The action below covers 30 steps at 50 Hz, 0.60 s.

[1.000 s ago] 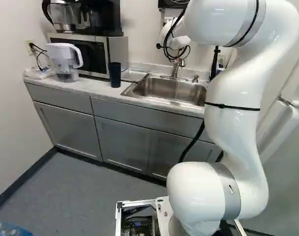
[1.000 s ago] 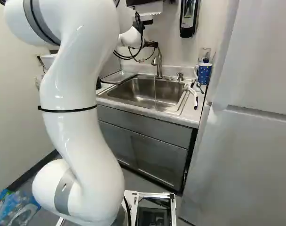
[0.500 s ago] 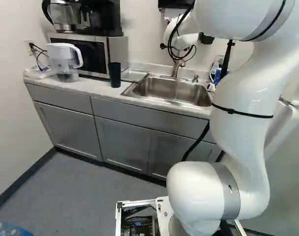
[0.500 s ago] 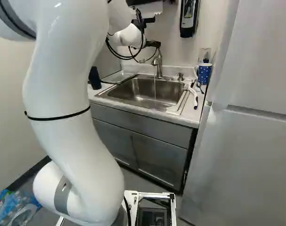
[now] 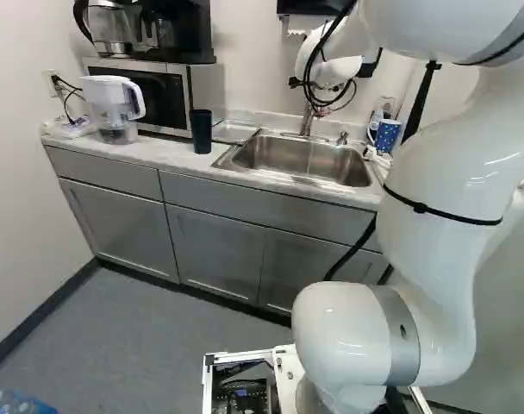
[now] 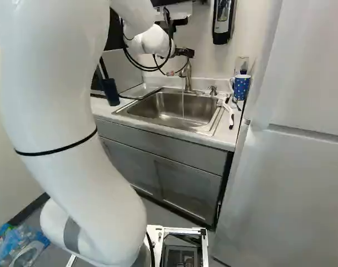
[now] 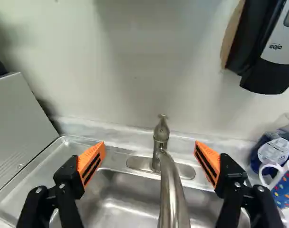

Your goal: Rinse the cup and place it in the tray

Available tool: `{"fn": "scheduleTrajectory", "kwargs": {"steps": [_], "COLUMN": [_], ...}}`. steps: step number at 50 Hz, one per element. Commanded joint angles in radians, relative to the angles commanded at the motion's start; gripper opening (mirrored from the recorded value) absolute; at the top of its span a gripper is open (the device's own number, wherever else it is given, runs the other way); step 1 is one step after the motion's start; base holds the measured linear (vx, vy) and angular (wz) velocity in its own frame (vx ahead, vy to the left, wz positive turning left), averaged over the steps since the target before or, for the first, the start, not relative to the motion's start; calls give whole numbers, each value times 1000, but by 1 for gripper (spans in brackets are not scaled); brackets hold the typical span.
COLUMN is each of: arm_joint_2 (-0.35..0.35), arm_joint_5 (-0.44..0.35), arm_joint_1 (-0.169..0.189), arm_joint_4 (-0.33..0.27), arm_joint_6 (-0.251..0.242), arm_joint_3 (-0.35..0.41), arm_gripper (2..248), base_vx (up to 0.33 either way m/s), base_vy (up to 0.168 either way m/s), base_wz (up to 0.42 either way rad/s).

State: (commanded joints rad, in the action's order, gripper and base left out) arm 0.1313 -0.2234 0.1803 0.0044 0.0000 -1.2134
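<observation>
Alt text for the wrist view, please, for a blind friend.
An open end effector faces a metal tap over a steel sink. A shallow metal tray lies on one side, a spotted blue mug stands on the other.

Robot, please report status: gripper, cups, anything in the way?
Gripper open, empty. Dark cup and dotted mug on counter. Tap ahead may block; water running.

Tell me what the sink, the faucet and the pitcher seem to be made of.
The sink looks like brushed steel, with a soft grey sheen. The faucet: smoother metal, with streaky highlights. The pitcher: probably plastic, partly see-through, partly opaque white.
</observation>
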Motion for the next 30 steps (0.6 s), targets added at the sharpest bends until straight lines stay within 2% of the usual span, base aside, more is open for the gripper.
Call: {"fn": "scheduleTrajectory", "kwargs": {"steps": [9,30], "arm_joint_2": [-44,-142], "arm_joint_5": [60,274], "arm_joint_1": [11,34], "arm_joint_4": [0,0], "arm_joint_6": [0,0], "arm_joint_3": [46,147], "arm_gripper": [247,247], "base_vx": [0,0], "base_vy": [0,0], "base_wz": [0,0]}}
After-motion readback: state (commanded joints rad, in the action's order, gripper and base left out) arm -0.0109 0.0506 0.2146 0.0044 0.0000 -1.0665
